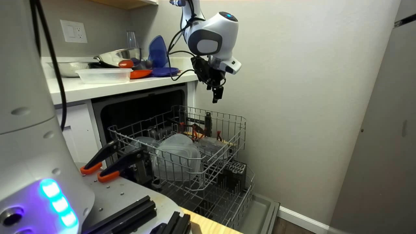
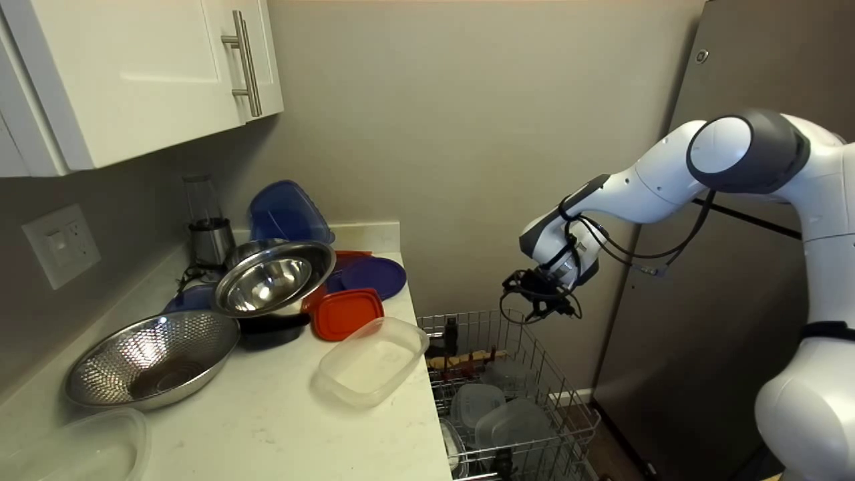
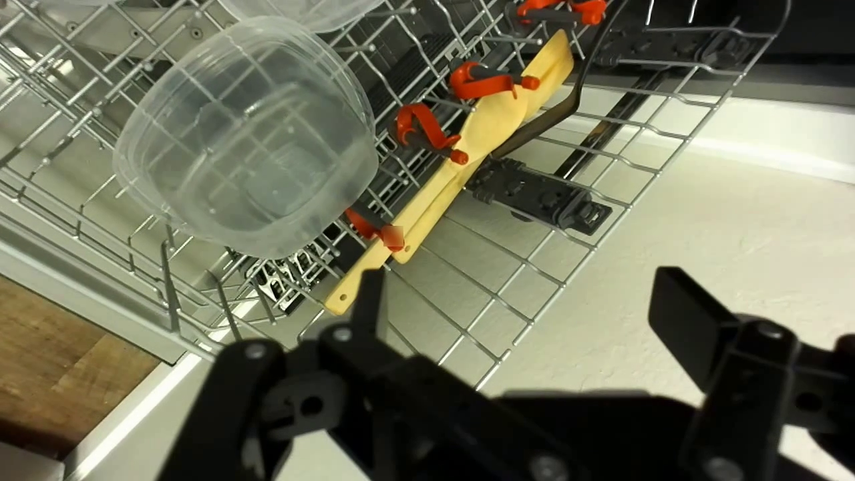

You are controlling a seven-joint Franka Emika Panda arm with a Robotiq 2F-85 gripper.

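Observation:
My gripper (image 3: pixel 524 294) is open with nothing between its fingers. It hangs above the pulled-out upper dishwasher rack (image 1: pixel 244 130), near the wall, and shows in both exterior views (image 1: pixel 216 96) (image 2: pixel 542 306). In the wrist view, light wooden utensils (image 3: pixel 497 123) lie across the rack beyond the left finger, apart in depth as far as I can tell. Orange clips (image 3: pixel 477 85) stand along them, and a dark curved utensil (image 3: pixel 568 110) lies beside them. A transparent plastic container (image 3: pixel 267 133) sits upside down in the rack, also visible in both exterior views (image 1: pixel 177 159) (image 2: pixel 514 427).
A lower rack (image 1: pixel 211 211) sits on the open dishwasher door (image 1: pixel 256 214). The white counter (image 2: pixel 267 434) holds a transparent container (image 2: pixel 374 361), a red lid (image 2: pixel 347 312), a blue lid (image 2: pixel 374 277), a metal bowl (image 2: pixel 274 277) and a colander (image 2: pixel 153 361). A wall (image 1: pixel 292 97) stands behind the gripper.

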